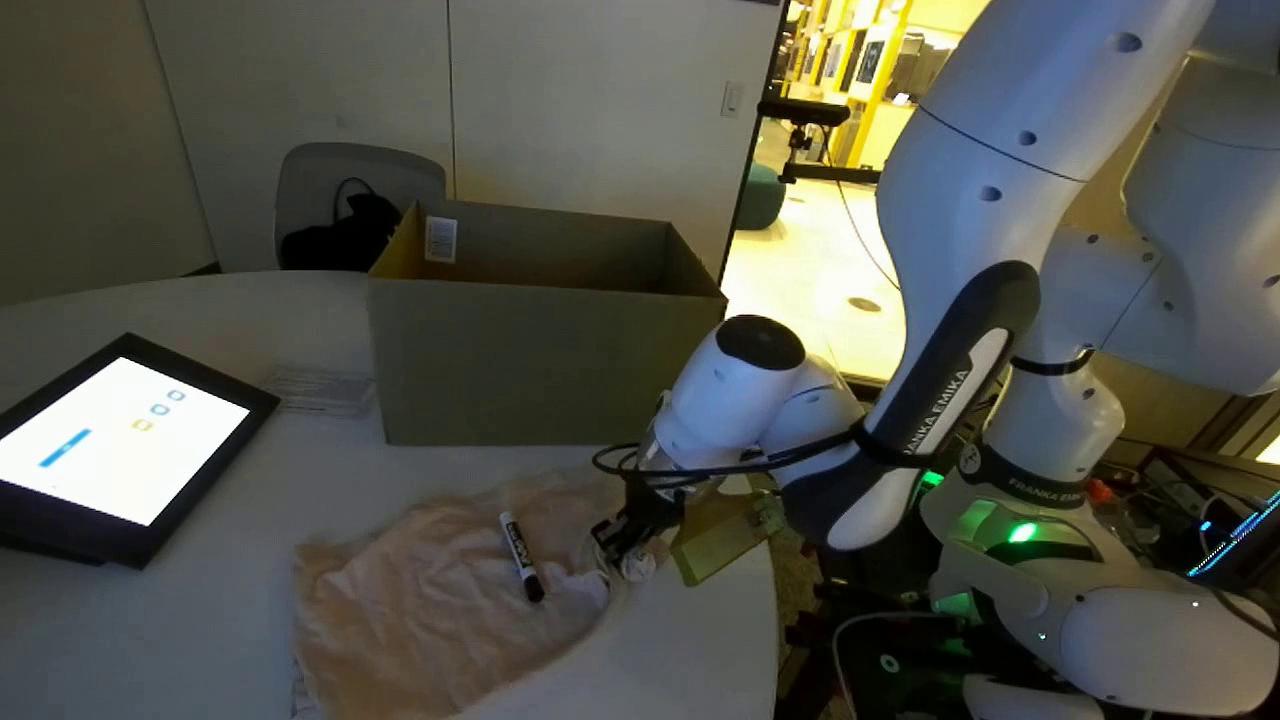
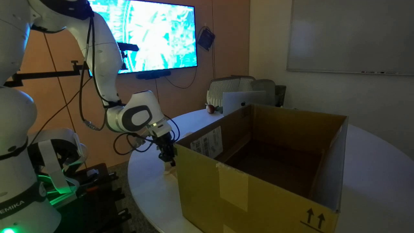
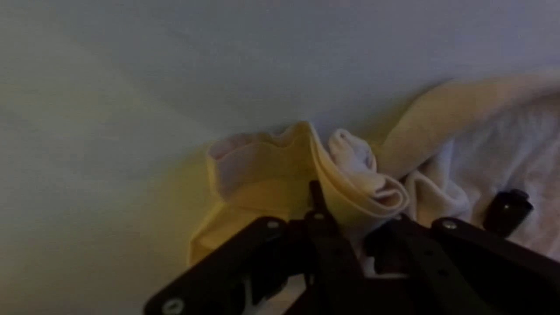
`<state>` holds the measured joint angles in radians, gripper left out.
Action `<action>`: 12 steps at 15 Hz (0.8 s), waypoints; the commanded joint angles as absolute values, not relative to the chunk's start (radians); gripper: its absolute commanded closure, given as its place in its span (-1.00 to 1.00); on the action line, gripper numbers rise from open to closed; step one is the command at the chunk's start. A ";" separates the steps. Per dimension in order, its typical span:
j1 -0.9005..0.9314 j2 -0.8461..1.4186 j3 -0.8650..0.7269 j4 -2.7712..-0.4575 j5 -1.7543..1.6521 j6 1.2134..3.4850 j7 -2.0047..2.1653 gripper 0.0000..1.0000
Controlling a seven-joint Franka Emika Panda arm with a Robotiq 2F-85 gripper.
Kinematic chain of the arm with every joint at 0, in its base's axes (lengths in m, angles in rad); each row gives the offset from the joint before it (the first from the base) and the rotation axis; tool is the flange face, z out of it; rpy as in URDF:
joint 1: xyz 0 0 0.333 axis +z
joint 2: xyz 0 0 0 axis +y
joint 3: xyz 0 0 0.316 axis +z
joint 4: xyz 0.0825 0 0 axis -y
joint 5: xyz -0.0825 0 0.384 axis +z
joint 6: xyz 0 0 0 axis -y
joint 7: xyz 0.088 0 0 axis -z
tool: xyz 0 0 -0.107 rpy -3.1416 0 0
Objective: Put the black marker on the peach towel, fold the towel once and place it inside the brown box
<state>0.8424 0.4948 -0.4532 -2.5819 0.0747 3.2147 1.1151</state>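
Pincer (image 3: 356, 225) gripping bunched peach towel (image 1: 430, 600), rounded white table (image 1: 210, 620), lit wall screen (image 2: 155, 35), whiteboard (image 2: 351, 37)

Your gripper (image 3: 355, 214) pinches a bunched edge of the peach towel (image 1: 430, 600), its black fingers (image 3: 330, 240) set close together with the towel caught between them. It tilts as it points down, slanting away from your robot's base (image 1: 1160, 640). The white wrist (image 1: 700, 420) leans above that same edge of the towel, on the side nearest the base. Your arm (image 1: 980, 150) stands high, bends, then slopes down toward the towel; a green light (image 1: 1022, 532) glows on the base.
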 commanded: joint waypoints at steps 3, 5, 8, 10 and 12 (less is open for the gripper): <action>0.911 0.511 -0.517 -2.506 0.132 3.252 1.054 0.65; 0.921 0.519 -0.526 -2.474 0.134 3.259 1.048 0.65; 0.946 0.525 -0.548 -2.422 0.122 3.287 1.035 0.69; 0.957 0.557 -0.545 -2.351 0.104 3.290 1.014 0.69; 0.960 0.607 -0.526 -2.254 0.080 3.270 0.994 0.68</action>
